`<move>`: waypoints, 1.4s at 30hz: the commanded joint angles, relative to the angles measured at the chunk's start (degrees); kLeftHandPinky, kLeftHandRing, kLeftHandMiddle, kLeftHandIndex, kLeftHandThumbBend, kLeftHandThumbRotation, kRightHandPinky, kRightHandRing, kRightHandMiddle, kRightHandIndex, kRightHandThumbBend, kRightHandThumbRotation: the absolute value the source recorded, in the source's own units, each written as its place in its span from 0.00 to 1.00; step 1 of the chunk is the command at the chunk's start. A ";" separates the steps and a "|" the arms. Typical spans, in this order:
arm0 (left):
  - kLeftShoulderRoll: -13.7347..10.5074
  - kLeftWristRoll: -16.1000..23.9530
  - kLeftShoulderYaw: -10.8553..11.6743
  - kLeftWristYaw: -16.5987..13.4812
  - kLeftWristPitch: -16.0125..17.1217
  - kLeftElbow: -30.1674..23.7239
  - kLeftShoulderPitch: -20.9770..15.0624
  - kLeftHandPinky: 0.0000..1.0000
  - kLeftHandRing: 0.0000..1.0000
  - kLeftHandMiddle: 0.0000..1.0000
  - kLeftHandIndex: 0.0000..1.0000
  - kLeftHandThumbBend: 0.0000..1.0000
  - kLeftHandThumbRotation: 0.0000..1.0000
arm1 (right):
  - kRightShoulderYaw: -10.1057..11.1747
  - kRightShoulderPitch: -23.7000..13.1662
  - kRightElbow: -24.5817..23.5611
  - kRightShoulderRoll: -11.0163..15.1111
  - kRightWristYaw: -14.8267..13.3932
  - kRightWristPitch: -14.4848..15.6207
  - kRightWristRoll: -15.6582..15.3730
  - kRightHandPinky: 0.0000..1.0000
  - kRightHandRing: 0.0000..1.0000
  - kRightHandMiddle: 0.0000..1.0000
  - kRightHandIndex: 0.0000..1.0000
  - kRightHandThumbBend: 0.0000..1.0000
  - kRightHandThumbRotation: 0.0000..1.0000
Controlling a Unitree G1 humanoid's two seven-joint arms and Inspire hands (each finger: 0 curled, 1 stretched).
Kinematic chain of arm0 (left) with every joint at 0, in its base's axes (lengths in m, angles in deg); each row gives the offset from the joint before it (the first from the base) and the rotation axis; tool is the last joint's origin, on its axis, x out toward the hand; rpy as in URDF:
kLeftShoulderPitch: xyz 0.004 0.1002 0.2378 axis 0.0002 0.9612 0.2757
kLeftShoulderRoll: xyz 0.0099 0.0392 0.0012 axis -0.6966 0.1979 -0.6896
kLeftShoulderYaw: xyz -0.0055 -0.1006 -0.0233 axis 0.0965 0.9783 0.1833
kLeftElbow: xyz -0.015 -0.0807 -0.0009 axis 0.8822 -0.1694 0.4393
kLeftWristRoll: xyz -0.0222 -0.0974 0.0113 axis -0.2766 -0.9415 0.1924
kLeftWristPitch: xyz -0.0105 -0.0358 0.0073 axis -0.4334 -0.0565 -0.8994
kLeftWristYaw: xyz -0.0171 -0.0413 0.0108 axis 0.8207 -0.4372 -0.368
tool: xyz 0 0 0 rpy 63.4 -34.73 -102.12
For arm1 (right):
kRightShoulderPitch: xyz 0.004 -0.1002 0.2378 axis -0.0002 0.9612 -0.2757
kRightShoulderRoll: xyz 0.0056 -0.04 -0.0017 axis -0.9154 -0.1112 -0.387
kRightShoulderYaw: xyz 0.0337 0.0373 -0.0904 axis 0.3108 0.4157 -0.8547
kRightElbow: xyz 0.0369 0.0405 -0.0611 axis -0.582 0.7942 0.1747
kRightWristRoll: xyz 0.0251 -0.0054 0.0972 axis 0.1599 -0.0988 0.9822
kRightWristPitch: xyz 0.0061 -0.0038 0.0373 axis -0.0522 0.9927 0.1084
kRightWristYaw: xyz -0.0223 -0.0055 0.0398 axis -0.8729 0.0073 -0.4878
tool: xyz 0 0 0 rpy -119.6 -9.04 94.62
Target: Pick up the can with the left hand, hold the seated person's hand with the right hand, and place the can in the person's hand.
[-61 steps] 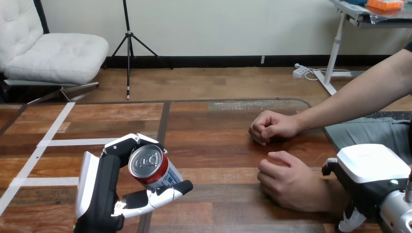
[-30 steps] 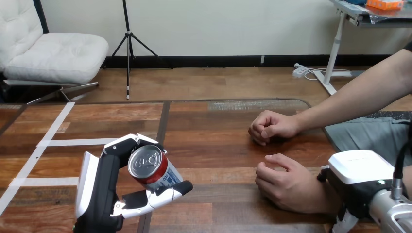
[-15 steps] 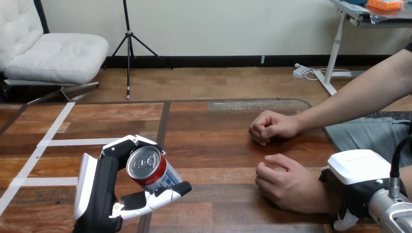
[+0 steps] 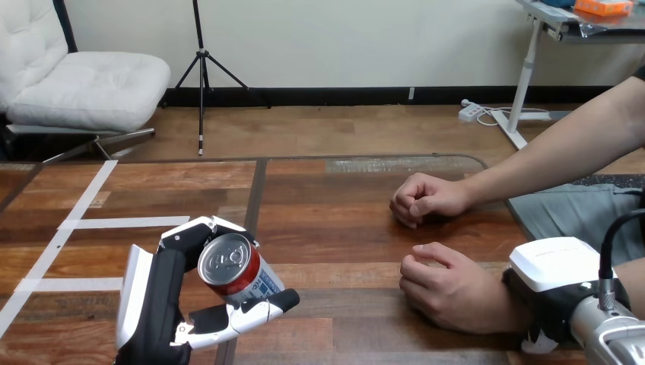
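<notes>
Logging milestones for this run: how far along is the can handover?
Done: the left hand is curled round the can, tilted and off the table. In hand: the right hand sits against the wrist of the person's nearer hand, which rests with fingers curled; whether it grips cannot be told. Left: secure that hold, carry the can across, and set it in that hand, not yet open.

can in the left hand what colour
The can is red with a silver top; head view shows it best.
</notes>
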State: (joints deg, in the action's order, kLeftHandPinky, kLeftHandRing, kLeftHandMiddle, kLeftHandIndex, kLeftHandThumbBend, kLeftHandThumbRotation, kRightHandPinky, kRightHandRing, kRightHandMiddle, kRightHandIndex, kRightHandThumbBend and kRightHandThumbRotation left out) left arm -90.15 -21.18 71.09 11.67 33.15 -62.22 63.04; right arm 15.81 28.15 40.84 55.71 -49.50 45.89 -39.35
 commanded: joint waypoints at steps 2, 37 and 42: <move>0.26 -1.30 0.62 0.01 1.06 -2.62 -2.01 0.32 0.37 0.41 0.42 0.78 0.00 | -0.97 -4.06 1.46 1.46 -0.83 1.87 -3.03 0.68 0.71 0.74 0.71 0.55 0.00; 0.15 -1.00 0.78 0.13 0.59 -2.93 -1.42 0.33 0.38 0.42 0.42 0.78 0.00 | -2.92 -6.09 5.08 1.74 0.51 5.55 -5.21 0.48 0.56 0.62 0.67 0.69 0.00; 0.18 -0.92 0.80 0.16 0.28 -3.19 -1.31 0.33 0.38 0.42 0.42 0.78 0.00 | -2.54 -5.79 5.20 2.04 -1.64 4.77 -4.19 0.36 0.44 0.53 0.64 0.70 0.00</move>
State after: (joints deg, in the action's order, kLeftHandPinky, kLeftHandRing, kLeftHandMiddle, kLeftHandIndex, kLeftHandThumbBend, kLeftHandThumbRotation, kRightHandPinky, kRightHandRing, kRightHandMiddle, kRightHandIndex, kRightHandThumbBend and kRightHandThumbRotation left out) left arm -90.12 -21.38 71.13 11.86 33.06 -62.27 63.93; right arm 13.04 25.06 45.22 55.74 -49.25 50.67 -43.81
